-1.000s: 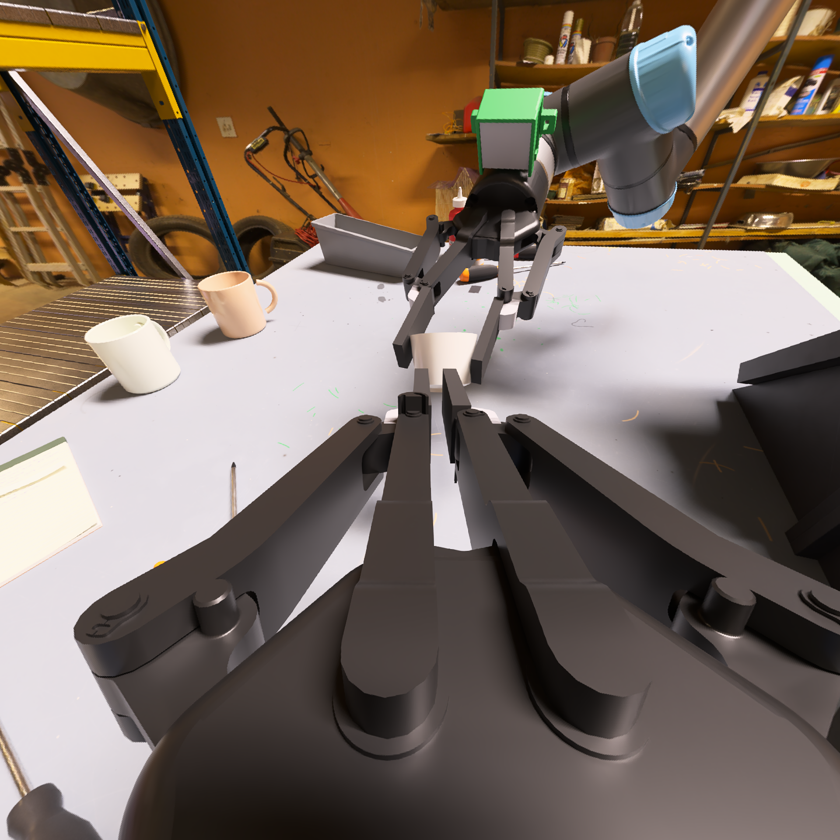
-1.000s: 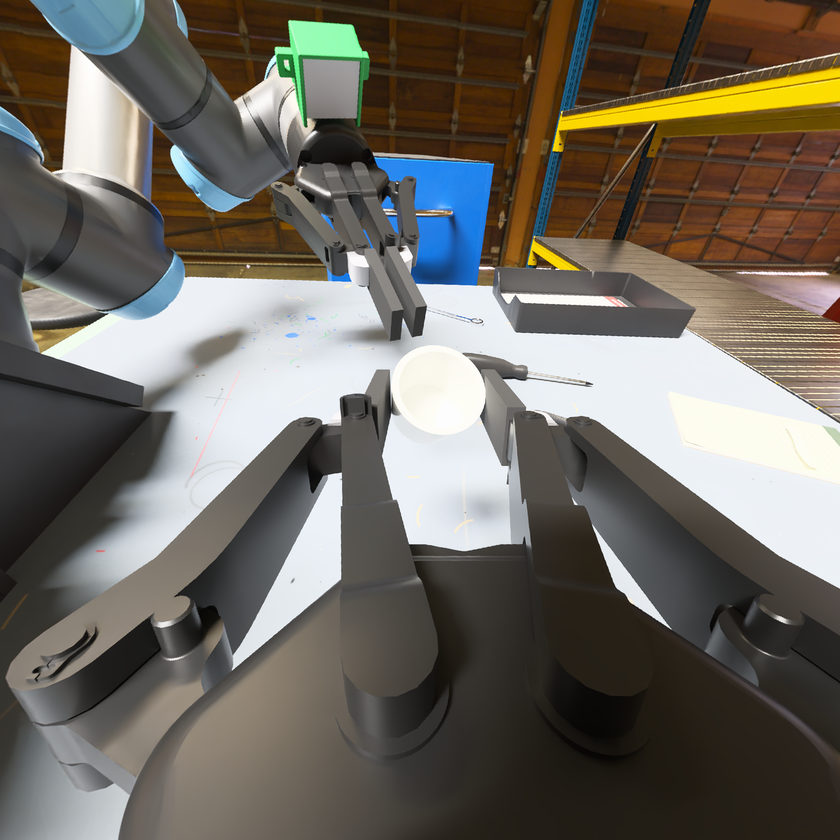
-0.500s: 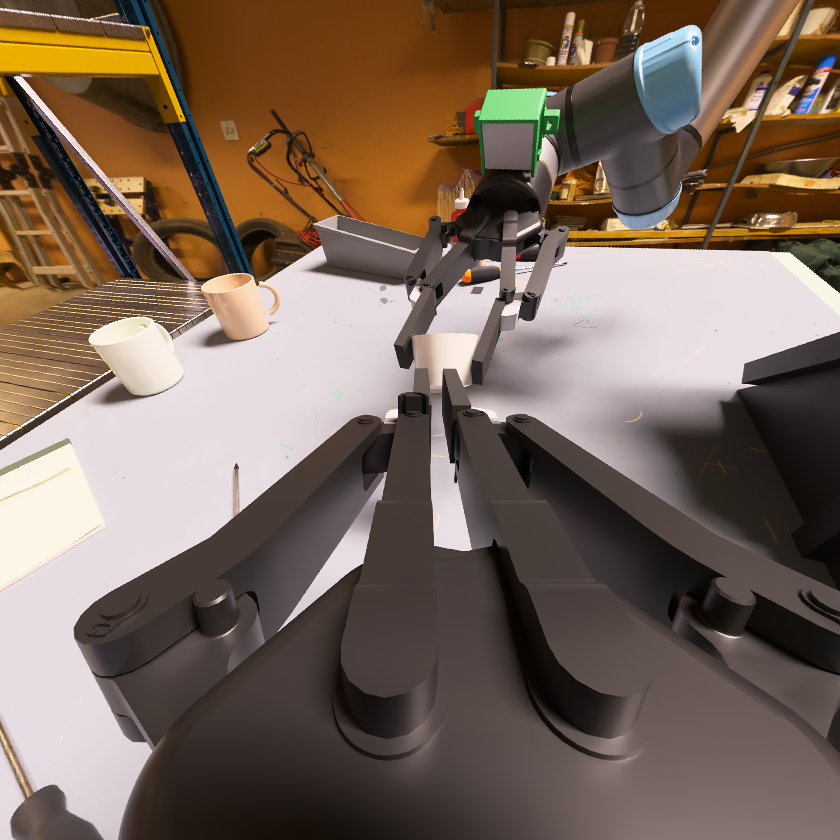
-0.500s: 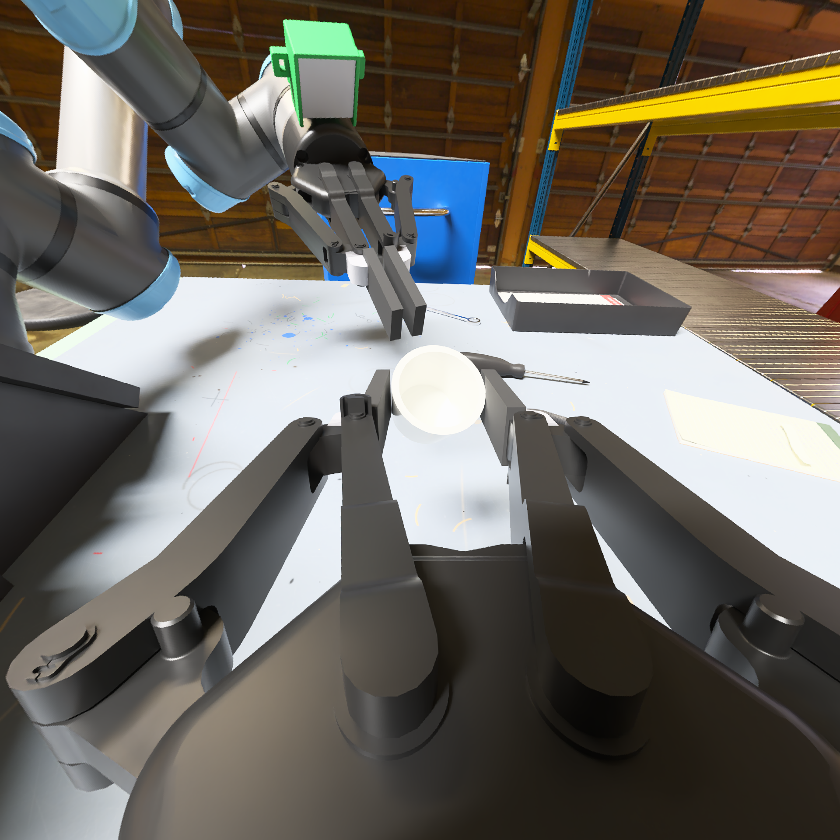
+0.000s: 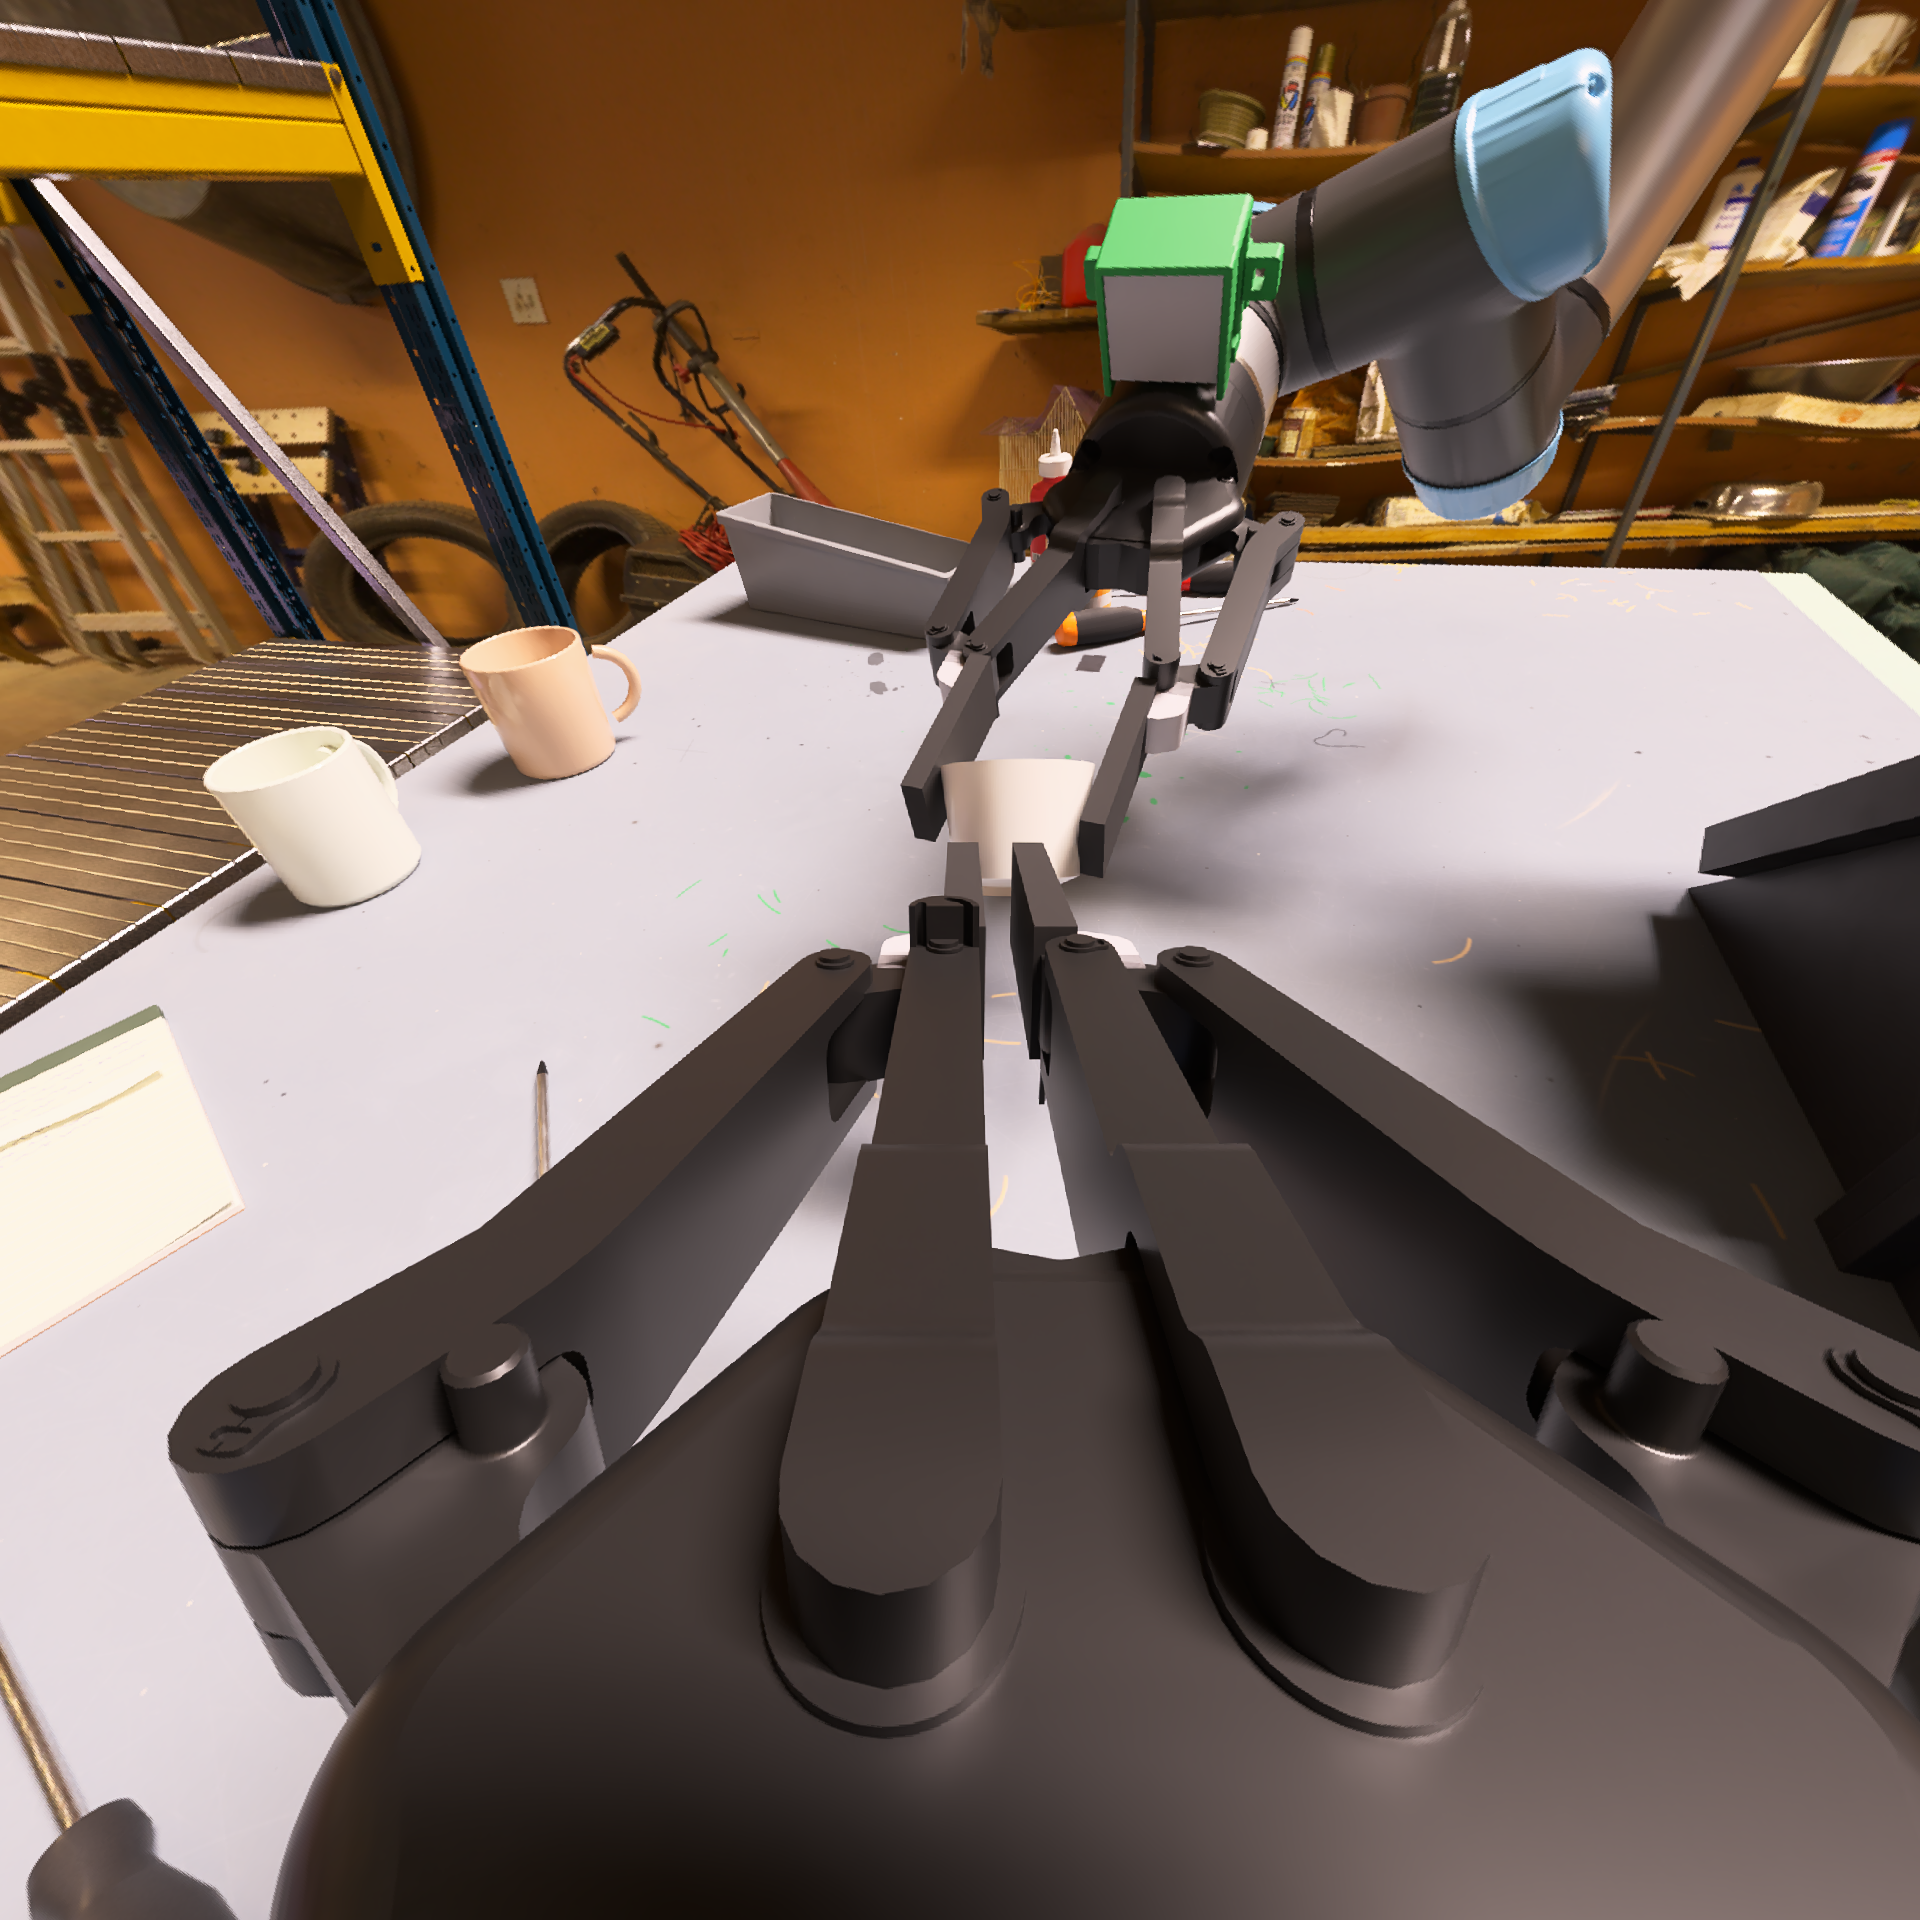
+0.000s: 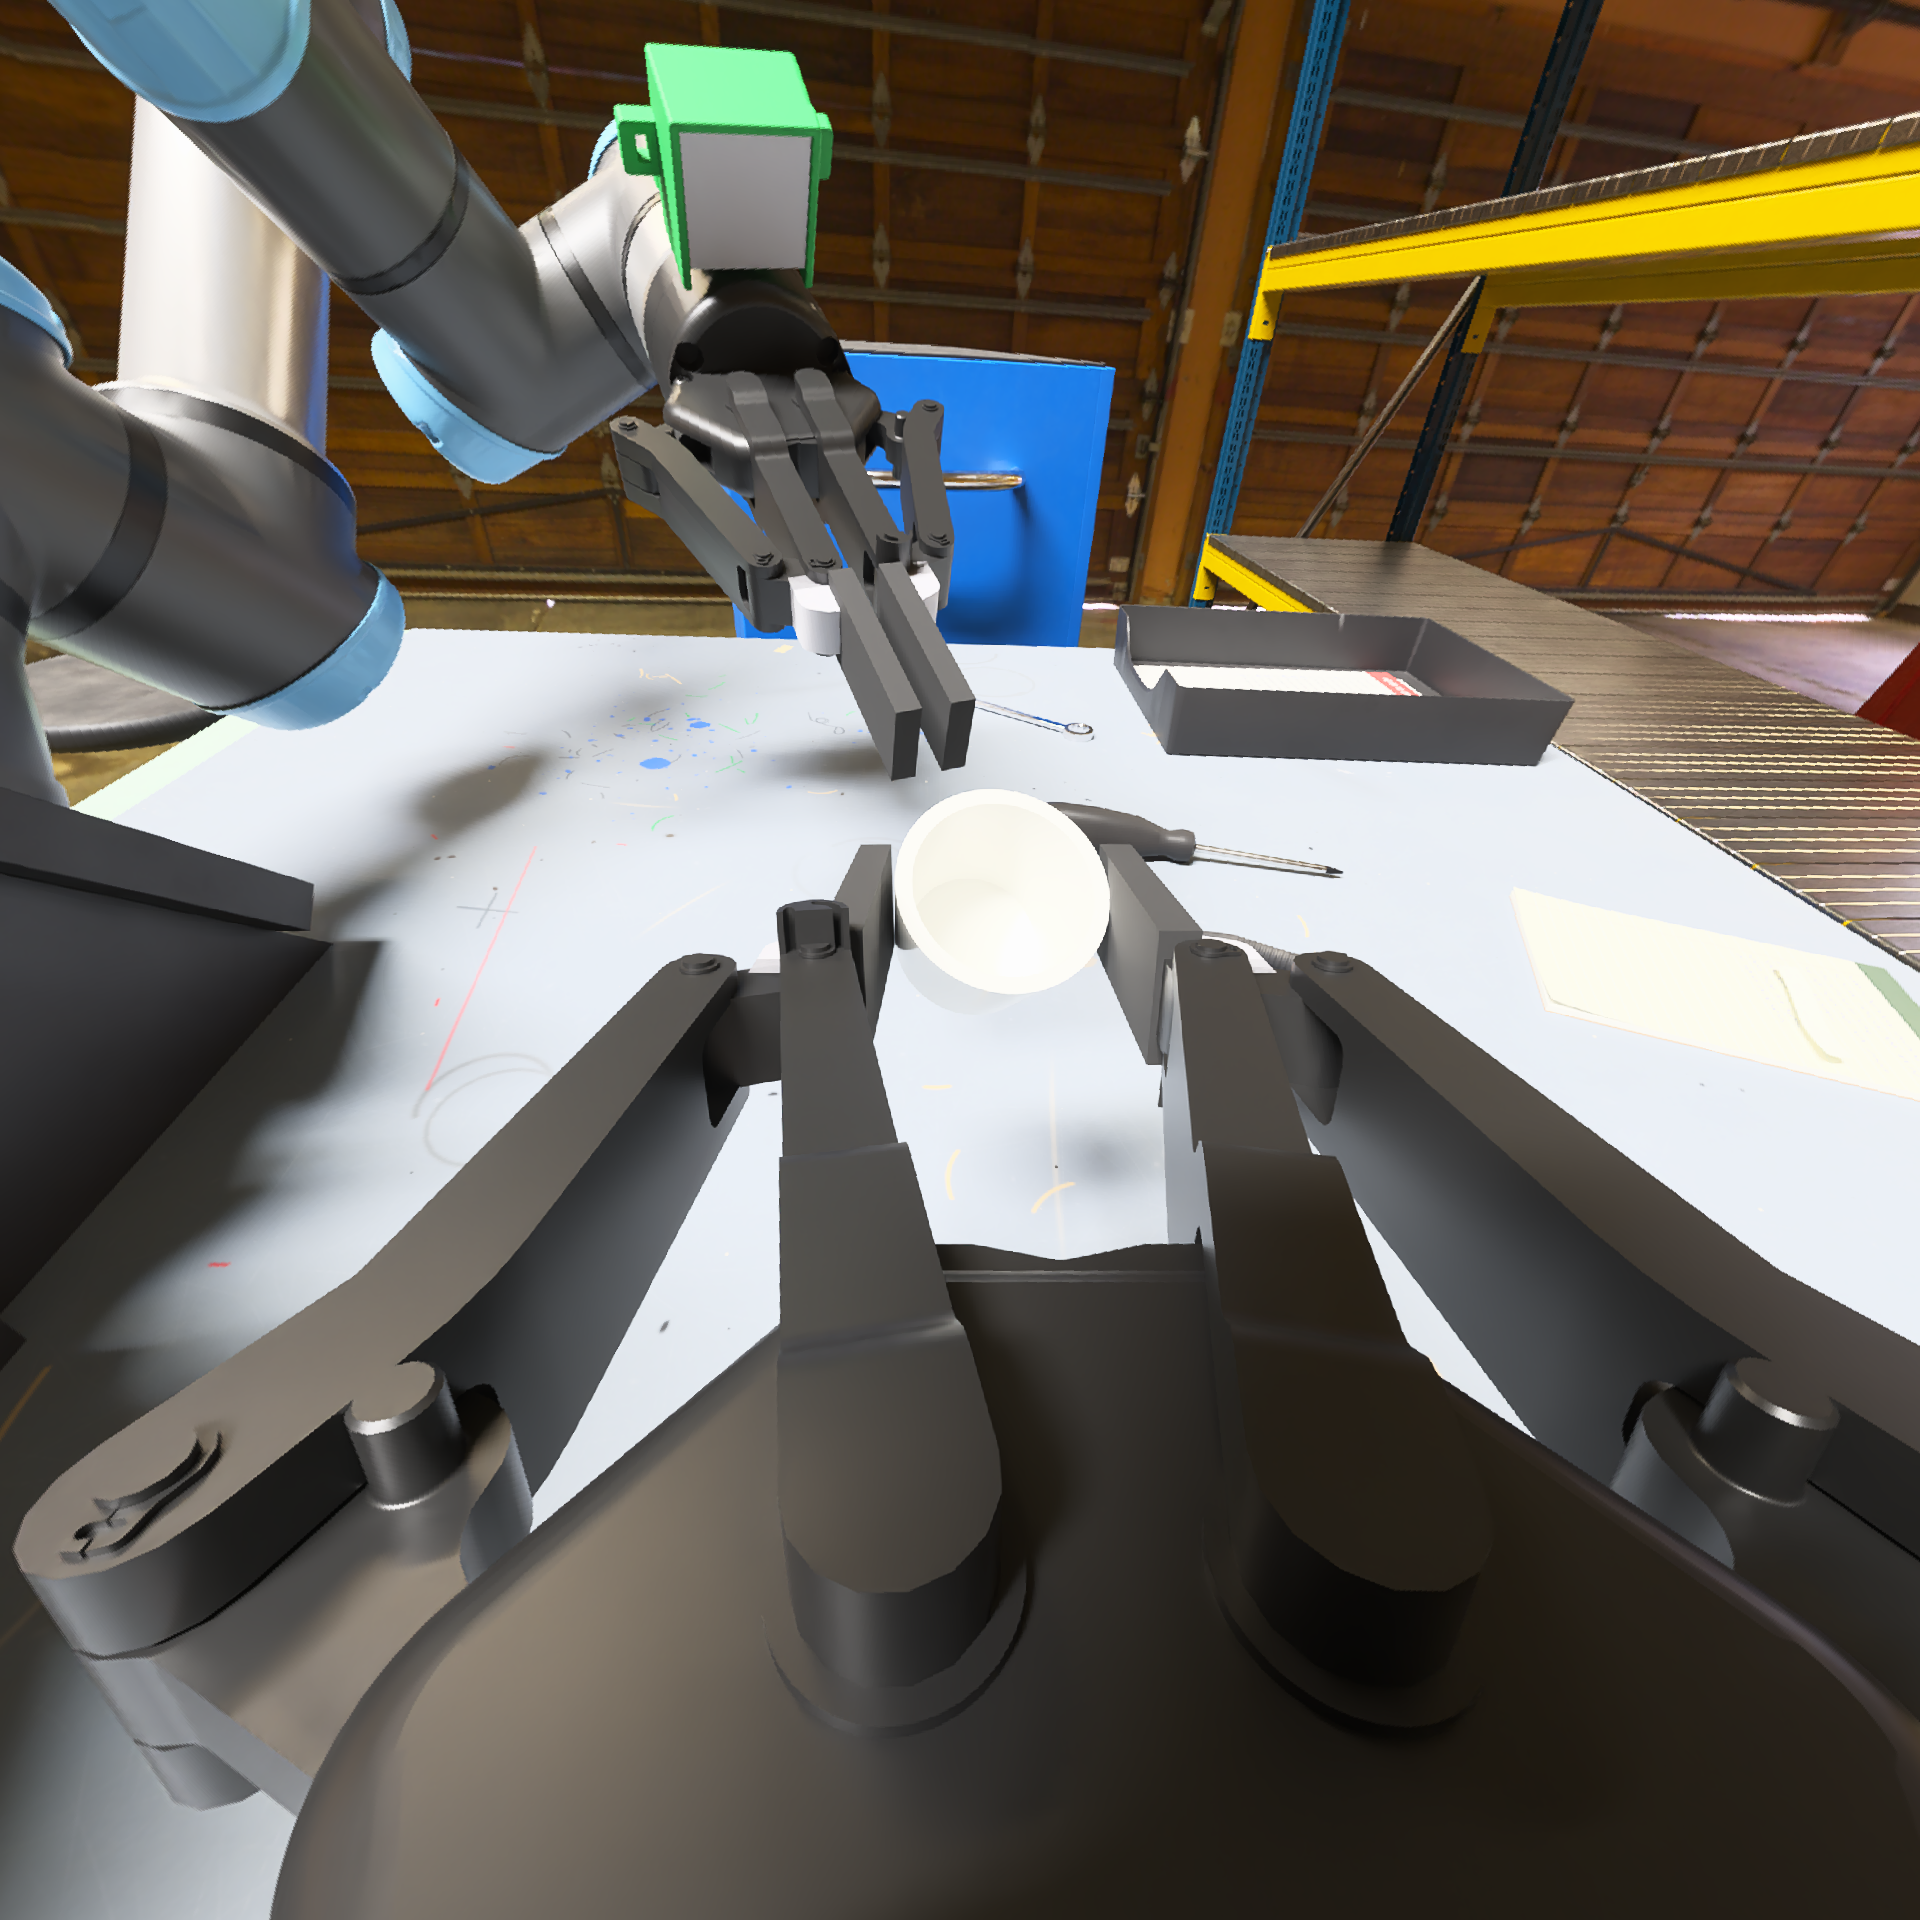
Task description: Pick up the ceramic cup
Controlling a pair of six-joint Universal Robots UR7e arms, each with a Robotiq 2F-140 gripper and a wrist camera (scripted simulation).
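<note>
The ceramic cup point(image 6: 1003, 904) is white, has no handle and tapers toward its base. My right gripper point(image 6: 1003, 914) is shut on it, one finger on each side, with its open mouth tilted toward the camera. It appears to hang just above the grey table point(image 6: 623, 1039). In the left wrist view the cup point(image 5: 1013, 800) sits between the right gripper's fingers point(image 5: 1107, 800), its base hidden behind my left fingertips. My left gripper point(image 5: 995, 878) is shut and empty, pointing at the cup from close by. It also shows in the right wrist view point(image 6: 925, 738).
A white mug point(image 5: 312, 821) and a peach mug point(image 5: 540, 701) stand at the left. A grey bin point(image 5: 831, 566) and an orange-handled screwdriver point(image 5: 1101, 623) lie behind. A black screwdriver point(image 6: 1195, 842), a grey tray point(image 6: 1340, 696) and a paper sheet point(image 6: 1714, 987) lie nearby.
Almost nothing differs. Both views have drifted very slightly, and the right gripper still holds the cup in the same place.
</note>
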